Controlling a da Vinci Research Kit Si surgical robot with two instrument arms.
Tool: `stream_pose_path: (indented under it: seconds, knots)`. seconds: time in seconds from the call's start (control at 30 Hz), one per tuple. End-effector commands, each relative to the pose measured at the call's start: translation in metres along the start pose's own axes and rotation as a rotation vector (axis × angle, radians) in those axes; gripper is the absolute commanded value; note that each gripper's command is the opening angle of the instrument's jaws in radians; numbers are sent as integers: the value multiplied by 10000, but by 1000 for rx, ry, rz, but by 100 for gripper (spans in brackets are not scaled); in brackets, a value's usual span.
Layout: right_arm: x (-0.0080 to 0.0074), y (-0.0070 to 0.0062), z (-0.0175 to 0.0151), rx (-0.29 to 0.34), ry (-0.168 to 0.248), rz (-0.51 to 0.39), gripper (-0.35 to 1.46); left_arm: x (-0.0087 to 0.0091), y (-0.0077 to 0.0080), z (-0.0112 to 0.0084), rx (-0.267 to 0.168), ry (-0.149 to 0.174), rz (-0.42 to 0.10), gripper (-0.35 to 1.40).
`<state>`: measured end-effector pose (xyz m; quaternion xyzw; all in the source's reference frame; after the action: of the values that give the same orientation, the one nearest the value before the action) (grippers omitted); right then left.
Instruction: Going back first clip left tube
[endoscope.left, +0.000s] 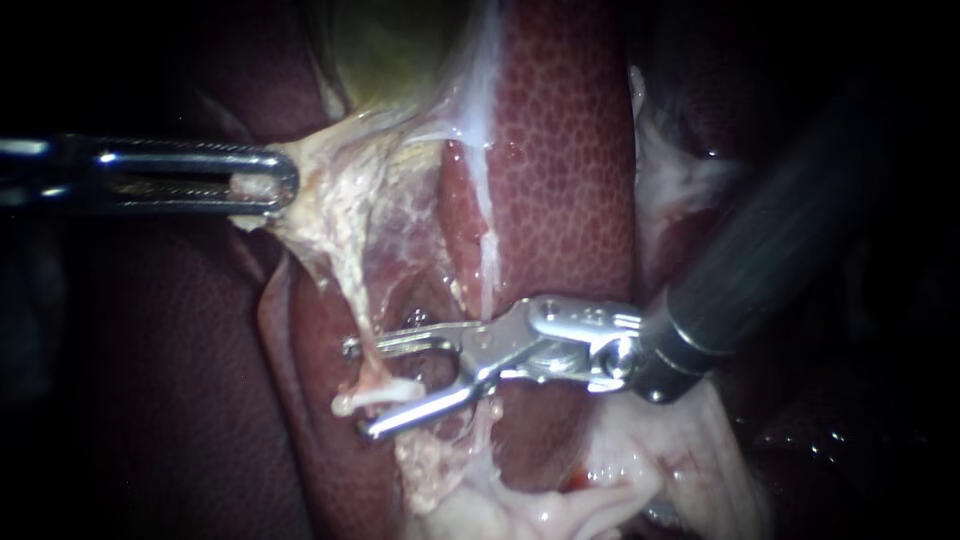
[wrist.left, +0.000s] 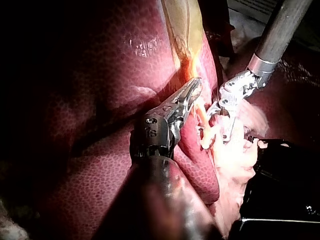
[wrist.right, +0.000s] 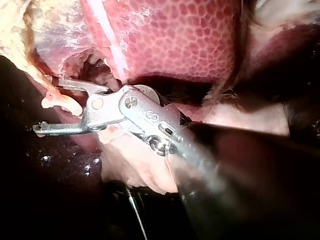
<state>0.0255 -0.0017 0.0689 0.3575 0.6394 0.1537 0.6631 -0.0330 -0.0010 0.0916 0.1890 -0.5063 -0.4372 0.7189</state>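
Our right instrument (endoscope.left: 360, 390) holds its jaws wide open astride the tube (endoscope.left: 358, 318), which runs upright across the jaw axis, possibly touching the upper jaw; our left instrument (endoscope.left: 280, 182), farther off, clamps pale tissue (endoscope.left: 330, 205) above.

Surgical lab bench: excised liver (endoscope.left: 565, 150)

Left instrument (endoscope.left: 283, 182): polished, glossy metal.
Right instrument (endoscope.left: 357, 390): bright metal tip, matt dark shaft.
Liver (endoscope.left: 565, 150): wet, glossy, finely pebbled.
Gallbladder (endoscope.left: 400, 50): smooth, sheeny.
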Motion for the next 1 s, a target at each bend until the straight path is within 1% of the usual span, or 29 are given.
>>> stream_pose_path:
  seconds: [0.03, 0.17, 0.23, 0.33, 0.43, 0.53, 0.73, 0.9, 1.0]
  knots:
    - [0, -2, -2, 3, 0, 1, 60, 0, 0, 0, 0, 0, 0, -35]
    - [1, -7, -15, 10, -1, -3, 60, 0, 1, -2, 1, 0, 0, -35]
    - [4, -10, -25, 13, -1, -6, 60, 1, 1, -3, 2, 1, 1, -35]
    - [13, -16, -48, 10, -3, -20, 60, 1, 1, -4, 2, 1, 1, -35]
    - [24, -22, -74, -2, -17, -24, 60, 1, 2, -4, 2, 1, 1, -35]
    - [38, -28, -101, -22, -41, -47, 60, 1, 3, -4, 2, 1, 1, -35]
    - [70, -46, -153, -40, -81, -81, 60, 1, 3, -3, 2, 1, 1, -35]
    - [95, -62, -179, -68, -103, -128, 60, 1, 3, -1, 1, 0, 1, -35]
    - [103, -68, -183, -71, -106, -138, 60, 2, 3, 1, 0, 0, 1, -35]
